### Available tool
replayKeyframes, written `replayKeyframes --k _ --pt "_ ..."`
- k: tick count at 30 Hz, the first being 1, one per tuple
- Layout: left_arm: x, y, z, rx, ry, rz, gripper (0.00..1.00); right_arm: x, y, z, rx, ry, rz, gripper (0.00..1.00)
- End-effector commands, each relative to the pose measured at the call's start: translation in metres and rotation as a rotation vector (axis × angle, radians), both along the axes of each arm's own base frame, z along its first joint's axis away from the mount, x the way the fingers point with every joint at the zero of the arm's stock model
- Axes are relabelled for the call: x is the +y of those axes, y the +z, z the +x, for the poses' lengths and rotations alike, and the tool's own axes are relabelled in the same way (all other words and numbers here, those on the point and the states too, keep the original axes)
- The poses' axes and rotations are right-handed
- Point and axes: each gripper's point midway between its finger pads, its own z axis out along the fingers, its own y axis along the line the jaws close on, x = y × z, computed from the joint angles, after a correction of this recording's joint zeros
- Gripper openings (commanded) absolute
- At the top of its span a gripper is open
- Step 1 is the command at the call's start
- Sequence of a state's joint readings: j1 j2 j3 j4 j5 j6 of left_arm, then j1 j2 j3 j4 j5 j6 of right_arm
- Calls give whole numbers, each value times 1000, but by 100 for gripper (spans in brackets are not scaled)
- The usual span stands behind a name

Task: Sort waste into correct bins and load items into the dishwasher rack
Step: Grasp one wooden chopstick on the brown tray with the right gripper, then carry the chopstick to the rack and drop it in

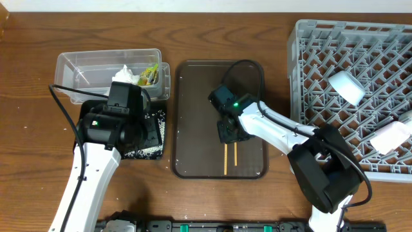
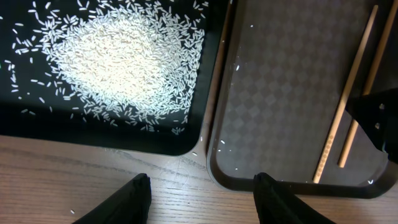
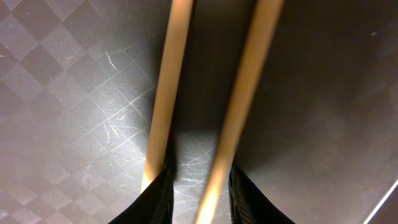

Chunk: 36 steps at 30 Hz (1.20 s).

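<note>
Two wooden chopsticks (image 1: 230, 158) lie side by side on the dark brown serving tray (image 1: 193, 96). My right gripper (image 1: 230, 134) is down around their middle. In the right wrist view its fingers (image 3: 199, 193) stand narrowly apart around one chopstick (image 3: 239, 93), with a gap on the left side; the other chopstick (image 3: 168, 74) runs under the left finger. My left gripper (image 2: 202, 199) is open and empty over bare wood, in front of the black tray (image 2: 155, 140) holding a heap of rice (image 2: 118, 59). The clear tub (image 1: 77, 64) holds the tissue (image 1: 124, 74) and the wrapper (image 1: 150, 75).
The grey dishwasher rack (image 1: 322, 77) stands at the right with white dishes (image 1: 346, 86) lying in it. A few stray rice grains lie on the brown tray (image 2: 280, 93) near its corner. The black tray and brown tray sit almost edge to edge.
</note>
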State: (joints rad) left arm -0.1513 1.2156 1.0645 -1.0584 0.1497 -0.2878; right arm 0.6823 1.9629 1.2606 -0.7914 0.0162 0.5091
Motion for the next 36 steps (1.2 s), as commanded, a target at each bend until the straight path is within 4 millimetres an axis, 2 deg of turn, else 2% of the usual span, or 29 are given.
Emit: replayKeyframes --k 1,4,6,10,14,18,21,25,28,30,33,36 --pt "4 -3 -2 9 13 16 56 0 -8 -6 24 -11 -17 28" --pt "4 -3 -2 10 13 16 56 -3 -8 -9 35 -28 -30 22" --pt "4 -3 -2 10 13 16 56 -7 -9 -12 47 -54 -43 12" --pt "4 -3 -2 10 13 16 56 -9 -9 -15 58 -80 -51 2" --pt "4 -3 -2 10 13 16 56 -11 -8 -16 65 -83 -52 1" --pt "4 -3 -2 10 13 16 56 -23 10 -5 38 -123 -32 1" --pt "4 -3 -2 10 13 16 56 -39 40 13 -28 -123 15 1" --pt "4 -3 -2 9 13 16 56 -71 93 34 -150 -123 72 1" --pt "4 -3 -2 9 13 16 56 -106 129 43 -239 -149 91 1" --pt "4 -3 -2 9 13 16 56 -133 145 45 -276 -180 78 1" --pt "4 -3 -2 9 13 16 56 -179 152 42 -280 -246 21 1" --pt "4 -3 -2 9 13 16 56 -214 146 39 -239 -281 -19 1"
